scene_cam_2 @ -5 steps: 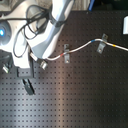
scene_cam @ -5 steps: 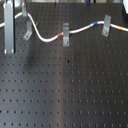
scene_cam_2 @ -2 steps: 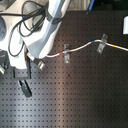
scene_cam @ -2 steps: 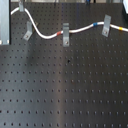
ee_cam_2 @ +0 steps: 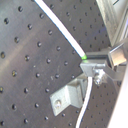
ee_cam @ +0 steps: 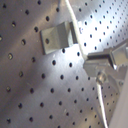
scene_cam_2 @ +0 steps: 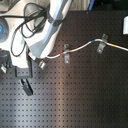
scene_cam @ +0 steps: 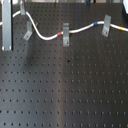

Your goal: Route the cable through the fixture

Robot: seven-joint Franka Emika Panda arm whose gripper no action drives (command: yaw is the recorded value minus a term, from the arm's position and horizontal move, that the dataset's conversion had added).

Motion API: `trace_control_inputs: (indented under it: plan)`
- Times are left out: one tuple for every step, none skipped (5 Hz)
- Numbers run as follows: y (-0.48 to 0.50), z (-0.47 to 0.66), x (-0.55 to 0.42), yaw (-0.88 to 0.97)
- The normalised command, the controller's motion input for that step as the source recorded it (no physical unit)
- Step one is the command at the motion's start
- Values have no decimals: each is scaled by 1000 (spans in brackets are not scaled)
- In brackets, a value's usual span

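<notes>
The white cable [scene_cam: 82, 29] runs through the tall plate clip [scene_cam: 106, 25] and the upright short clip [scene_cam: 65, 38]. A red band sits by the short clip and a blue band lies past the plate clip. The cable then dips, curves up past the fixture [scene_cam: 27, 33], a small leaning bracket, and leaves at the top left. In both wrist views my gripper [ee_cam: 101, 70] [ee_cam_2: 96, 67] is shut on the cable [ee_cam_2: 60, 30] right beside the fixture [ee_cam: 55, 37] [ee_cam_2: 67, 99]. The cord crosses the fixture's edge; I cannot tell whether it sits in the slot. In the second exterior view my arm [scene_cam_2: 47, 35] hides that spot.
The black perforated board [scene_cam: 70, 90] fills both exterior views. A grey upright bar [scene_cam: 6, 27] stands at the first exterior view's left, close to the fixture. A white block [scene_cam_2: 125, 25] sits at the second exterior view's right edge.
The cable's left stretch has risen and shifted toward the first exterior view's top left. The arm has moved slightly in the second exterior view. The clips have not moved.
</notes>
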Motion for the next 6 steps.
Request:
trace_control_inputs:
  plan:
    - [117, 338, -103, 0]
    - [88, 357, -114, 11]
    - [110, 378, -105, 14]
    - [122, 372, -109, 26]
    - [201, 232, -171, 26]
    - [250, 81, -163, 0]
